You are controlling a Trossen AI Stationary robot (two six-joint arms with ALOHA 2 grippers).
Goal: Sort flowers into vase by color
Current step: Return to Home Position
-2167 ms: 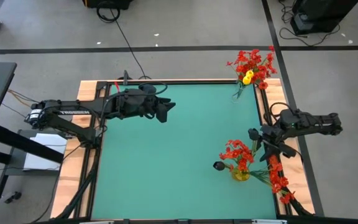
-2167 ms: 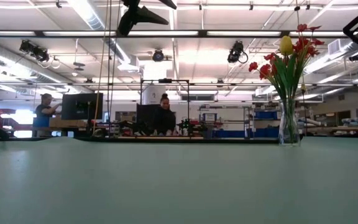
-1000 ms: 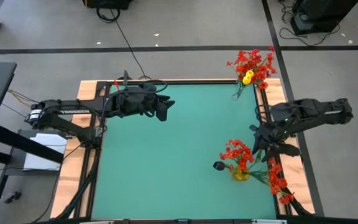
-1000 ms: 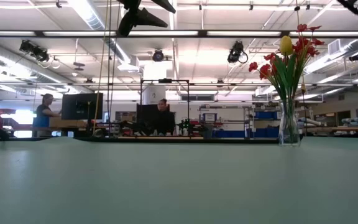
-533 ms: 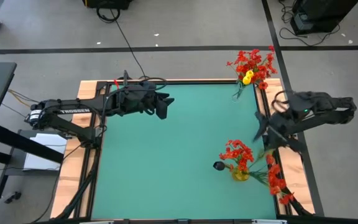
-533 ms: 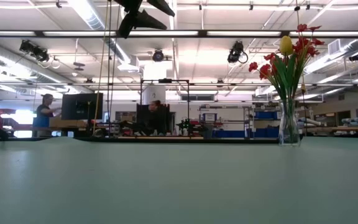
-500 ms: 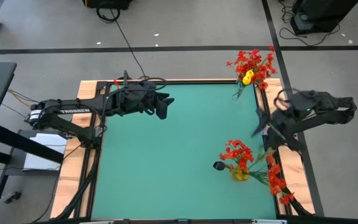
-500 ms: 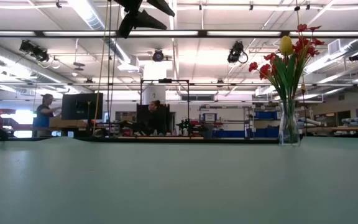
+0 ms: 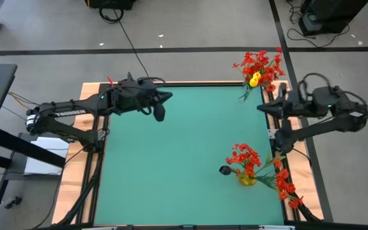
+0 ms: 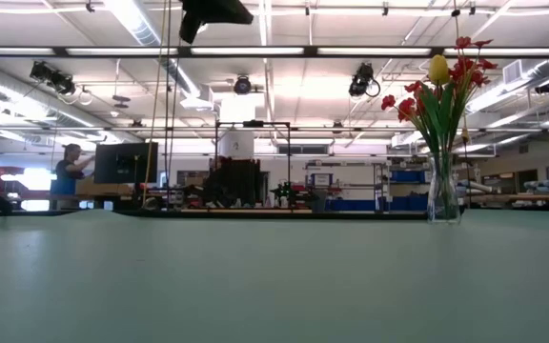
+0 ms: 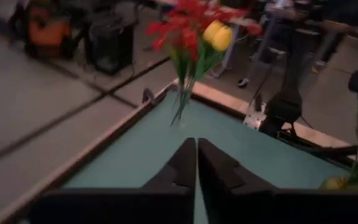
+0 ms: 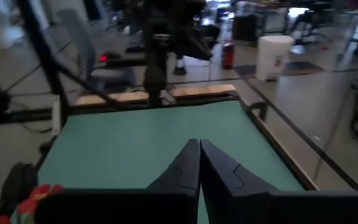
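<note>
Over the right edge of the counter [image 9: 171,166], the right pincer [image 9: 264,108], closed and empty like the left pincer [image 9: 160,114], has pulled away from the red flowers [image 9: 243,156] in the yellow vase [image 9: 247,179], so sorting seems finished.

Seen from above: a green table [image 9: 171,160] with a wooden border, the left gripper [image 9: 160,107] held over its far left part and the right gripper [image 9: 264,107] at its right edge, pointing inward. A bunch of red flowers [image 9: 260,64] with two yellow flowers [image 9: 254,80] stands at the far right corner. Near the right edge, a yellow vase [image 9: 247,179] holds red blooms [image 9: 243,156] and a dark-headed flower [image 9: 225,170], with more red stems [image 9: 287,186] just beside it over the border.
</note>
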